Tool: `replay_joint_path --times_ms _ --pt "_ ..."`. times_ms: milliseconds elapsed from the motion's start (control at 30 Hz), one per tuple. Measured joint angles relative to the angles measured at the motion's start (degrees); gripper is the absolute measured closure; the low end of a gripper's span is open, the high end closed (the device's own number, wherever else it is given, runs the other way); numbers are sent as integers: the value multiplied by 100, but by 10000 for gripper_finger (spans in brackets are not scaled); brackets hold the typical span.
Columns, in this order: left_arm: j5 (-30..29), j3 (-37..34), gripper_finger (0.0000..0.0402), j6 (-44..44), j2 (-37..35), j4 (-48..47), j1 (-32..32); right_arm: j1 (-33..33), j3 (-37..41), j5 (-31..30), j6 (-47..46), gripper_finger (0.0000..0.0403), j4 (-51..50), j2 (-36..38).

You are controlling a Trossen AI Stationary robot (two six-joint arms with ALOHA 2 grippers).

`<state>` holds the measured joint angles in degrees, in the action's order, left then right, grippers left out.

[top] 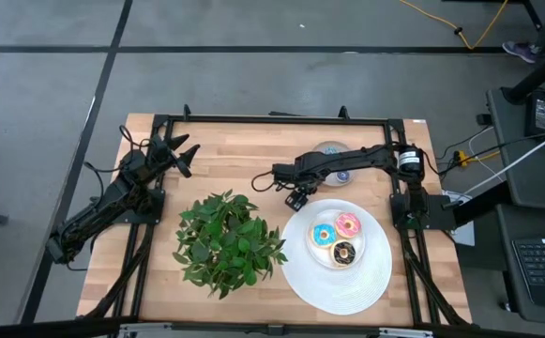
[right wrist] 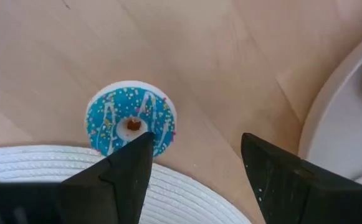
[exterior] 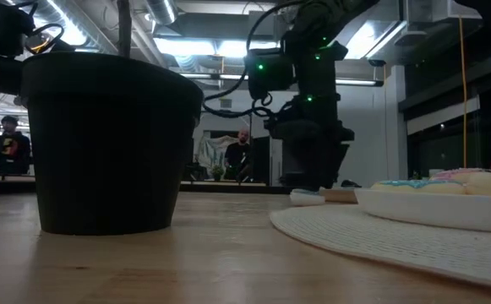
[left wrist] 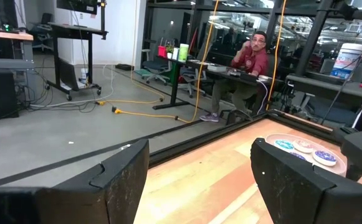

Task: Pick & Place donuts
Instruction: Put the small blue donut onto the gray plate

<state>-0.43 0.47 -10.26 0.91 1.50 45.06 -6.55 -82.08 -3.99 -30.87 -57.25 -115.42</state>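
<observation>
A light blue donut (right wrist: 131, 123) with sprinkles lies flat on the wooden table, right beside the white plate's rim (right wrist: 56, 163); the low view shows this donut (exterior: 306, 197) too. My right gripper (right wrist: 196, 155) hangs open just above it, pointing down, with nothing between its fingers. Three donuts, blue (top: 324, 235), pink (top: 349, 223) and dark brown (top: 344, 252), rest in a small dish on the white plate (top: 310, 282). My left gripper (top: 186, 155) waits open at the far left of the table.
A potted green plant (top: 225, 239) stands left of the white plate, its dark pot (exterior: 101, 143) filling the low view's left. A round grey dish (left wrist: 305, 149) with tiny rings sits at the far edge behind my right arm. People sit in the room beyond the table.
</observation>
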Motion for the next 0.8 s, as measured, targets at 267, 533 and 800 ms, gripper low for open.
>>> replay_joint_path --times_ms 267,533,800 --pt "2 0 131 1 -2 -1 0 65 0 79 114 159 218 0" --pt "0 1 131 0 -2 -1 -1 147 -19 70 136 159 225 0" --pt "0 1 131 0 -1 -1 0 222 -168 67 148 159 276 0"
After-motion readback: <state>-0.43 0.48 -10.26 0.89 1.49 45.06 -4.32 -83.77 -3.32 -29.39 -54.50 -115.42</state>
